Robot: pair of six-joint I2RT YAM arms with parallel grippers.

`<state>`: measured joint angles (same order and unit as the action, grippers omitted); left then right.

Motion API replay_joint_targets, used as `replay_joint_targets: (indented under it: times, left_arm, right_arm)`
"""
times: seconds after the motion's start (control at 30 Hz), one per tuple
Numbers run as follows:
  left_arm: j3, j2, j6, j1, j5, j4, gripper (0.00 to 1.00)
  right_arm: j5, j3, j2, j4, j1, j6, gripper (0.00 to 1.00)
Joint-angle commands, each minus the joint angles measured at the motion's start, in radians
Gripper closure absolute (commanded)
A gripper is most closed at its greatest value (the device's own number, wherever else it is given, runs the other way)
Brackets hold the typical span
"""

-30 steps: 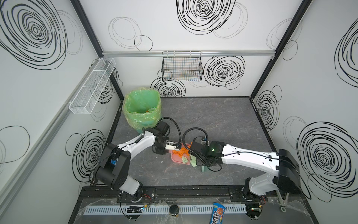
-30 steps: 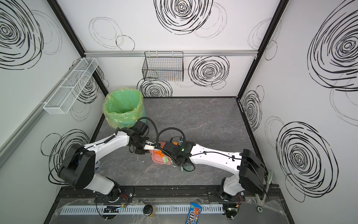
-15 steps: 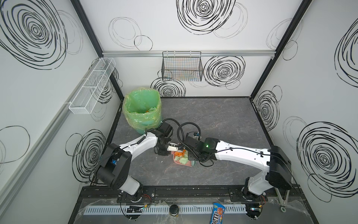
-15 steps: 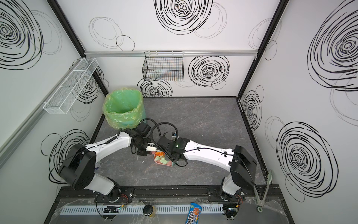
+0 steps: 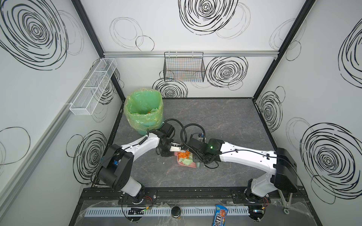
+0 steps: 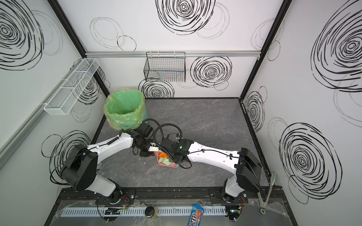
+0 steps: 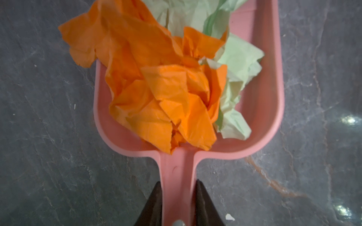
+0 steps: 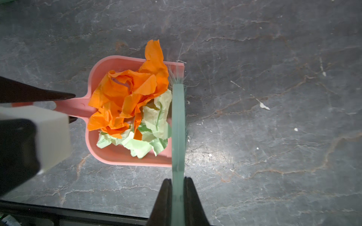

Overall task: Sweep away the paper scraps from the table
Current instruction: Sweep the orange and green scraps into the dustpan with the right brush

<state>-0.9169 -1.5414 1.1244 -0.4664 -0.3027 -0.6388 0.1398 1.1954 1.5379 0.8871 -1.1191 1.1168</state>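
1. Now the right gripper (image 8: 178, 182), clamped on the brush (image 8: 177, 117), has swung in leftward; the brush lies across the dustpan's (image 7: 260, 97) mouth.
2. The paper scraps (image 8: 127, 101) sit heaped in the dustpan, only flecks left on the table (image 8: 274, 58).
3. The left gripper (image 7: 178, 187) pinches the dustpan's handle; tipping into the bin (image 5: 135, 117) looks next.

Smooth plastic dustpan (image 7: 263, 94), crinkled paper scraps (image 7: 156, 94)

You are operating inside an enclosed robot test cell: white panel walls (image 5: 176, 45) marked with black swirls, black frame posts (image 5: 90, 33), two arms (image 5: 141, 144) mounted on a front rail (image 5: 195, 192).
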Motion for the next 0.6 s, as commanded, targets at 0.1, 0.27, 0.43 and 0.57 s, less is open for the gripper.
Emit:
replay_joint_targets:
  times: [0.1,0.27,0.43,0.57]
  left_arm:
    - [-0.032,-0.008,-0.032,0.023,-0.083,0.04,1.0]
    - [-0.049,-0.002,-0.05,0.042,-0.135,0.035,1.0]
    - [-0.055,0.01,-0.059,0.048,-0.152,0.034,1.0]
    - [-0.061,0.029,-0.061,0.063,-0.174,0.025,1.0]
  right_arm:
    - [0.033,-0.035,-0.044,0.154,-0.004,0.039,1.0]
    - [0.054,-0.03,-0.053,0.202,-0.005,0.05,1.0]
    - [0.089,-0.015,-0.057,0.282,-0.002,0.068,1.0]
    - [0.099,-0.03,-0.094,0.297,0.009,0.075,1.0]
